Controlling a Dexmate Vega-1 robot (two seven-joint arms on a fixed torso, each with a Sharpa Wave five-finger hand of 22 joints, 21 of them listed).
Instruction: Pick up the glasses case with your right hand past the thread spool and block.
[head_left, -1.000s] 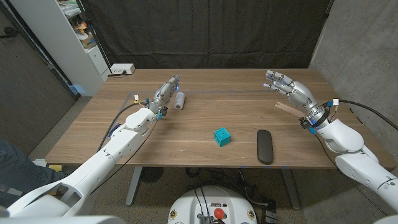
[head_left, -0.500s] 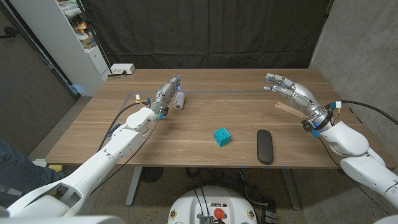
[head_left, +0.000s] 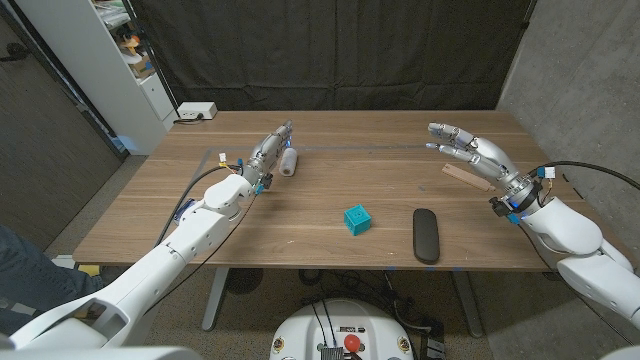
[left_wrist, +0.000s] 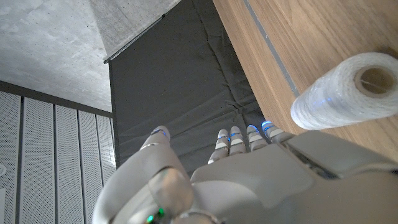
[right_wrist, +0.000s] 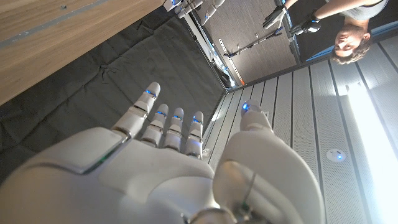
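Nearest the front edge of the brown wooden table (head_left: 330, 190), at about five o'clock from the table's middle, a black oblong glasses case (head_left: 426, 235) is lying flat with its long side running front to back, and nothing is touching it. Just beside it toward nine o'clock, apart from it, a small teal cube-shaped block (head_left: 357, 219) is sitting on the wood.

Over at three o'clock, the robot's right hand (head_left: 472, 150) is hovering above the table with its fingers spread and stretched out, holding nothing; it is well apart from the case, beyond it toward one o'clock. In the right wrist view the same hand (right_wrist: 168, 168) is showing its pale palm side with the fingertips (right_wrist: 149, 93) fanned toward a dark curtain. Under the hand, a thin light wooden strip (head_left: 466, 177) is lying at a slant on the table.

Toward ten o'clock, the left hand (head_left: 266, 151) is standing on its edge with its fingers straight and together, gripping nothing. A white spool of thread (head_left: 289, 161) is lying on its side just beside that hand; whether they are touching I cannot tell. The left wrist view is showing the spool (left_wrist: 345, 90) close by the hand (left_wrist: 249, 180), end-on.

Farthest off, at eleven o'clock near the back edge, a small white box (head_left: 196, 111) is sitting in front of the black curtain (head_left: 330, 50).
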